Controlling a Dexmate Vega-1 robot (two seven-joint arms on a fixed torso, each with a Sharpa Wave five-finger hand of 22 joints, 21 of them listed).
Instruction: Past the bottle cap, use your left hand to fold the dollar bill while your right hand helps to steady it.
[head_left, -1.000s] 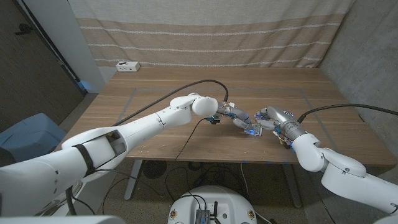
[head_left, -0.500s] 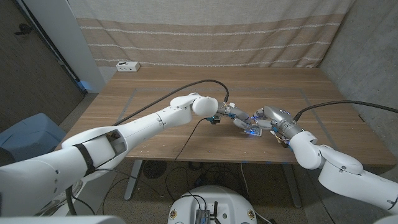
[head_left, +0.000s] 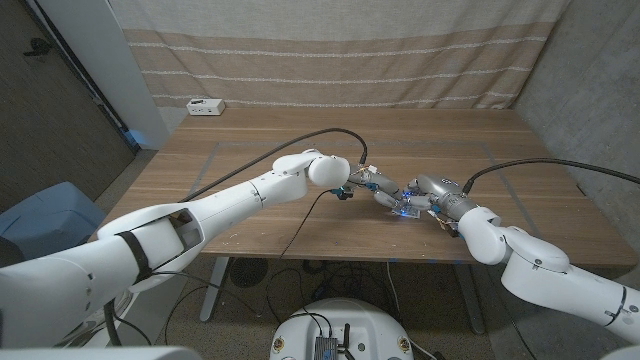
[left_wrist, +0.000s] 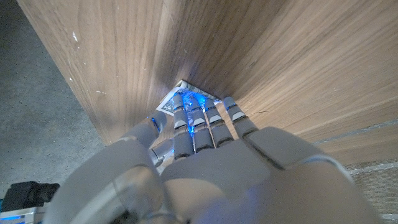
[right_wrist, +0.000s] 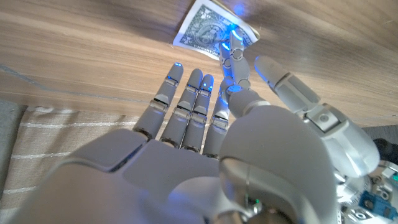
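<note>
Head view: I look down from above over both arms at the wooden table (head_left: 250, 190).
Left wrist view: close along my left hand (left_wrist: 205, 155).
Right wrist view: close along my right hand (right_wrist: 205, 149).
Shared: dollar bill (right_wrist: 208, 25).

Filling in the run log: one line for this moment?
left hand: fingertips on dollar bill | right hand: open beside it | fold: not visible

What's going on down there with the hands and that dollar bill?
Left hand fingers on the dollar bill. Right hand alongside, fingers apart, contact unclear. Bill flat on table. Nothing in the way.
</note>
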